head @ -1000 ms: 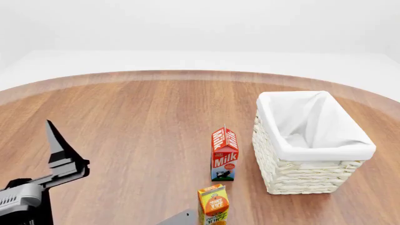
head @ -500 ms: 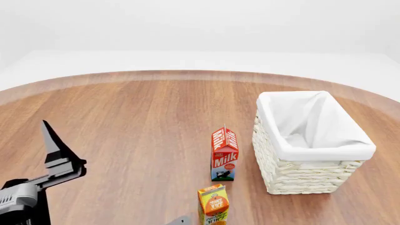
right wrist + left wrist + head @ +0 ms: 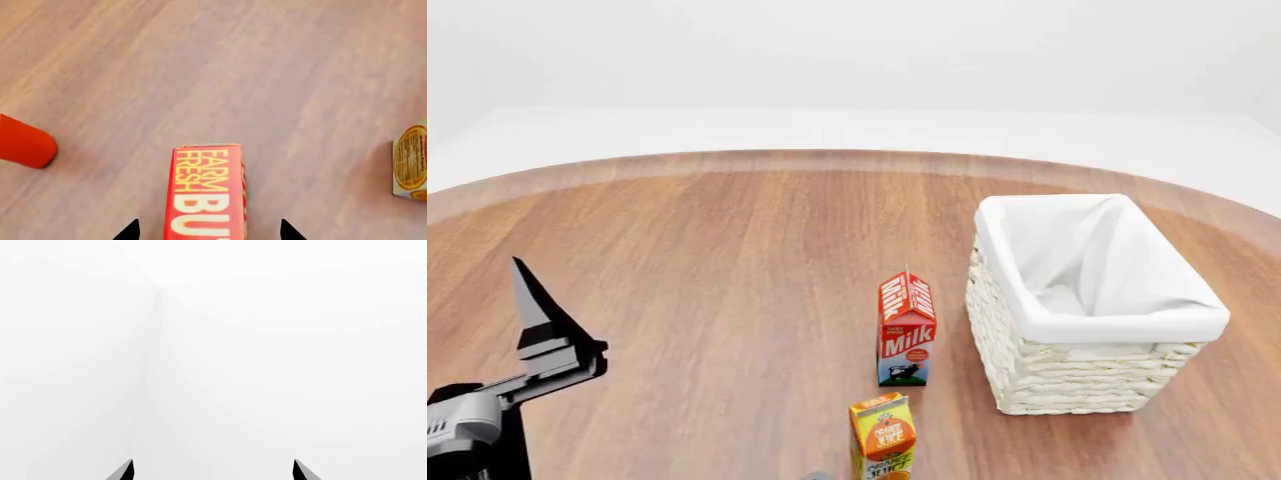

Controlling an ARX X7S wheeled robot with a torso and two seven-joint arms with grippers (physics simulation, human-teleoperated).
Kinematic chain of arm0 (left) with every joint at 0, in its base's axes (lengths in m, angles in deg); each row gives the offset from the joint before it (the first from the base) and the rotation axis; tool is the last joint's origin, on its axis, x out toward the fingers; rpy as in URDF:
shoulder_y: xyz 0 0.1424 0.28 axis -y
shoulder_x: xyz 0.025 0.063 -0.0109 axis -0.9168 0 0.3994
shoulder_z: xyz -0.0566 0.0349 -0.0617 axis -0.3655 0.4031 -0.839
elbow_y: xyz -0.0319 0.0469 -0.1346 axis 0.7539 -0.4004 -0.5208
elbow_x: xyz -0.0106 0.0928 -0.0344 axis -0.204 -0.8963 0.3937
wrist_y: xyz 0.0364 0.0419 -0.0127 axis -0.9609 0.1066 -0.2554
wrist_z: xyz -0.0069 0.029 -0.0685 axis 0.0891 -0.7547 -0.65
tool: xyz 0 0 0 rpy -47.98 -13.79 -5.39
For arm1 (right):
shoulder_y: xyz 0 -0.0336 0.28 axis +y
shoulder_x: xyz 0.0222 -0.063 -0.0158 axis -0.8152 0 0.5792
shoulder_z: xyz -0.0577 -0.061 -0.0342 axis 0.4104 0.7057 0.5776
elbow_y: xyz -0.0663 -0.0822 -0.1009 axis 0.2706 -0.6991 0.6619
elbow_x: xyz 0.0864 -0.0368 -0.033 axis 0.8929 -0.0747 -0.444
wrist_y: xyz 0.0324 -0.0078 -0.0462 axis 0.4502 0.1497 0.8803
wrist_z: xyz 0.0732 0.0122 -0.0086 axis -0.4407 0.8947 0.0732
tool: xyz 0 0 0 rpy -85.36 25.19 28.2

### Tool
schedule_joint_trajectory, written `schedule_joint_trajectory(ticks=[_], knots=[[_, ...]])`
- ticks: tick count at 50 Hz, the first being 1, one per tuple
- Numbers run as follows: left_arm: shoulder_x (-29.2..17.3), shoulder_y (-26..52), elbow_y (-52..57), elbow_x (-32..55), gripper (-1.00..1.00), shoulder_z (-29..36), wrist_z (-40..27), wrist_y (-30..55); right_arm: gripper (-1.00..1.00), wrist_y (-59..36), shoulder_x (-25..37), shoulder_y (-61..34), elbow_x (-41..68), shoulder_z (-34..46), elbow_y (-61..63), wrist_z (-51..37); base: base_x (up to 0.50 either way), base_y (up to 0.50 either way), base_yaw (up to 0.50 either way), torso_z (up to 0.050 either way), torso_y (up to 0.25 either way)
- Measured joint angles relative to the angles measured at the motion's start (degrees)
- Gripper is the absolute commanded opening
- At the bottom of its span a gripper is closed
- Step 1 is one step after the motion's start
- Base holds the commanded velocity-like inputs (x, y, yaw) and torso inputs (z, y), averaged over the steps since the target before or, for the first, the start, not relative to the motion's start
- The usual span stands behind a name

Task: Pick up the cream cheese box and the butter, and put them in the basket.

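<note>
The red-orange rectangular butter box [image 3: 205,192], bottom centre, looks stiff and light; the right gripper [image 3: 208,231] straddles its long sides, spread. The left gripper [image 3: 212,471] is parted, empty.

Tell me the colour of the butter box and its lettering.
The butter box is red with yellow lettering, seen best in the right wrist view.

The grey-and-black left gripper [image 3: 541,320] is raised at the near left, one dark pointed finger aimed upward. In its wrist view both black fingers [image 3: 124,471] stand wide apart. The right gripper's [image 3: 209,231] black fingertips are spread too.
</note>
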Motion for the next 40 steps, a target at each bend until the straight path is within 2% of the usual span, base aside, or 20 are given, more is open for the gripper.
schedule_joint_trajectory(ticks=[40], knots=[[-0.27,0.20,0.34,0.08,1.00,0.30,-0.25,0.18,1.00,-1.77,-0.11,-1.21,5.96,1.29,-2.67,-0.14,0.00,0.00,0.00,0.000,0.000]])
